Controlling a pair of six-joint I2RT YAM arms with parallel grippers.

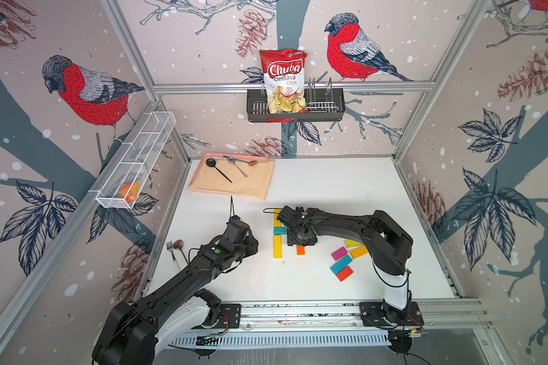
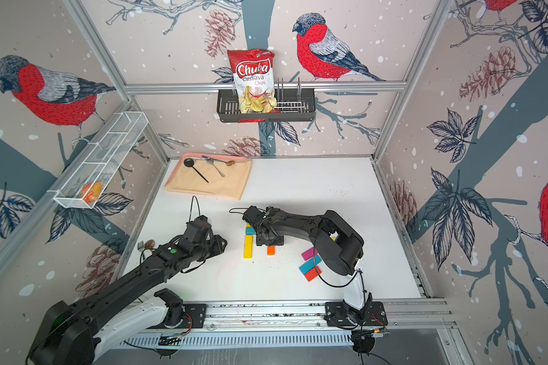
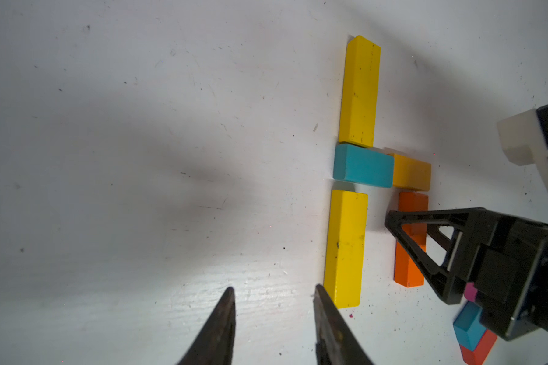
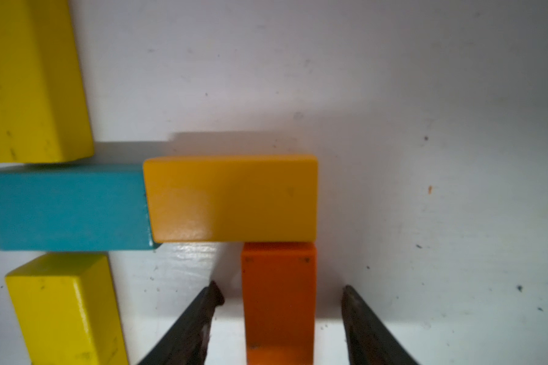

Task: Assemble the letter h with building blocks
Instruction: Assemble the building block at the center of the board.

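Observation:
Several building blocks lie flat in a figure on the white table. A yellow block (image 3: 359,91), a teal block (image 3: 363,166) and a second yellow block (image 3: 345,249) form a column. An amber block (image 4: 231,199) butts against the teal one, and an orange block (image 4: 279,300) runs down from it. My right gripper (image 4: 280,286) is open astride the orange block, with a gap on each side. My left gripper (image 3: 274,289) stands open over bare table beside the lower yellow block, holding nothing.
Loose blocks lie to the right: yellow (image 1: 351,243), amber (image 1: 359,252), magenta (image 1: 339,253), teal (image 1: 341,264), red (image 1: 344,273). A beige cloth (image 1: 253,186) with spoons lies at the back left. A fork (image 1: 171,248) lies at the left edge.

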